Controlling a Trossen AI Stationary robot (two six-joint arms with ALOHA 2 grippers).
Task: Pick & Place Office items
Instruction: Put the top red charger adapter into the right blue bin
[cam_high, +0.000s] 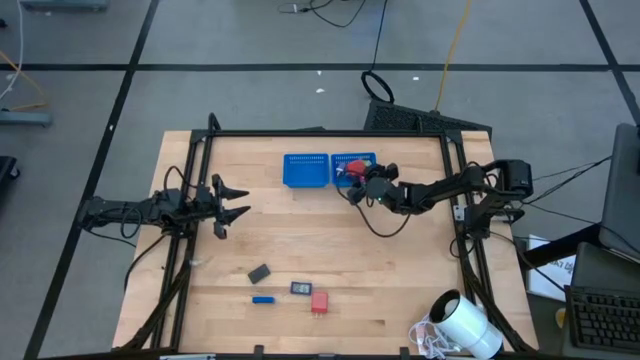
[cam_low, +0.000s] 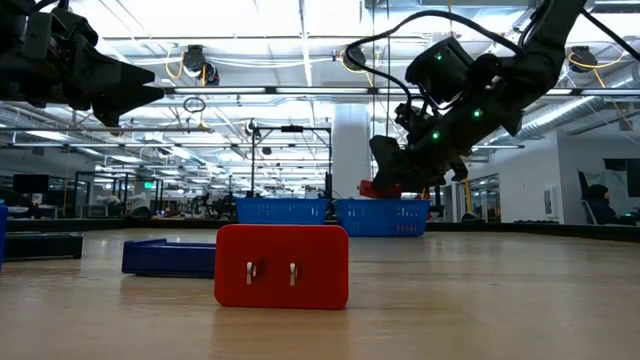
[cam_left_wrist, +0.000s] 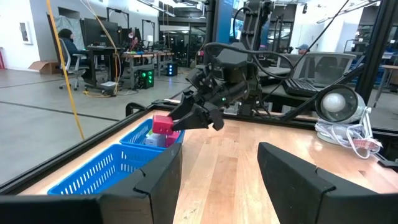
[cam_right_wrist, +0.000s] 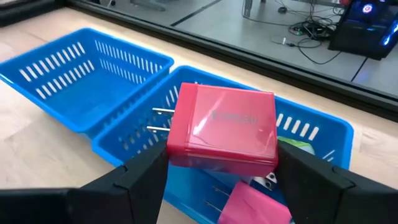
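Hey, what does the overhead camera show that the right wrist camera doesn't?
Only the high view: the left gripper open and empty at the table's left side, four loose items near the front edge, namely a grey piece, a blue piece, a dark piece and a red block, plus the white cylinder.

Only the right wrist view: the prongs of the red charger between the right gripper's fingers, and a pink piece in the tray.

Both: the blue tray, with the right gripper over its right compartment.
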